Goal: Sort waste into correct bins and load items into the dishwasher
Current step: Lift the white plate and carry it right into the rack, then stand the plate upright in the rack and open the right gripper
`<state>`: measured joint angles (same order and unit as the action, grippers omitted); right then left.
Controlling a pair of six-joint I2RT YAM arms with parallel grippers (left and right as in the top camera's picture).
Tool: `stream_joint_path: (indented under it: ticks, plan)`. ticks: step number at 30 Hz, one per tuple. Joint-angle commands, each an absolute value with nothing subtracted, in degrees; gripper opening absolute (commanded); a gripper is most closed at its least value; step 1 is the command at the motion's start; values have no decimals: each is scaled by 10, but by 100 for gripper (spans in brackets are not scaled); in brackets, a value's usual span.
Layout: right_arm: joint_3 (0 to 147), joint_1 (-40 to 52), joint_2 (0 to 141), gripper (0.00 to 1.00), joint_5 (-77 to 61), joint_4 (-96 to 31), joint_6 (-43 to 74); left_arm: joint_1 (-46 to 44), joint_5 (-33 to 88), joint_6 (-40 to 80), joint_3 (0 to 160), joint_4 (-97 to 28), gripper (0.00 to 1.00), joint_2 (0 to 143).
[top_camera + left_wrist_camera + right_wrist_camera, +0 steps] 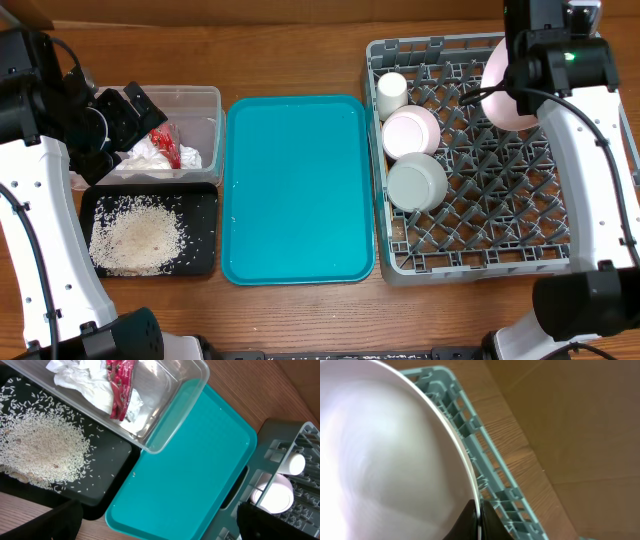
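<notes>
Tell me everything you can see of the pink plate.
The plate is round, pale pink, smooth and glossy, like ceramic or melamine, with a thin lighter rim. It looks whole and clean. It stands steeply tilted over the rack's far end, its rim pinched in the shut right tool. Whether it touches the rack is hidden.

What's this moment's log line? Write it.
left gripper open, empty | right gripper shut on pale pink round plate, over grey plastic dish rack
</notes>
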<state>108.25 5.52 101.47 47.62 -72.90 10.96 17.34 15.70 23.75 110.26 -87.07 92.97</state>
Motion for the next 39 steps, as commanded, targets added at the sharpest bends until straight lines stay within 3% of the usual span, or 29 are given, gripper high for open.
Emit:
stream_joint_path:
  ticks: [1, 16, 31, 39]
  plan:
    - [1062, 58, 1028, 4, 462, -717, 123, 173, 161, 227, 1110, -870, 100, 929]
    - [1005, 60, 1037, 4, 493, -670, 118, 173, 161, 227, 1110, -870, 100, 929]
    - [978, 61, 1037, 4, 467, -669, 117, 173, 161, 227, 1110, -870, 100, 929]
    - [978, 71, 1037, 4, 412, -651, 63, 173, 161, 227, 1110, -870, 100, 929]
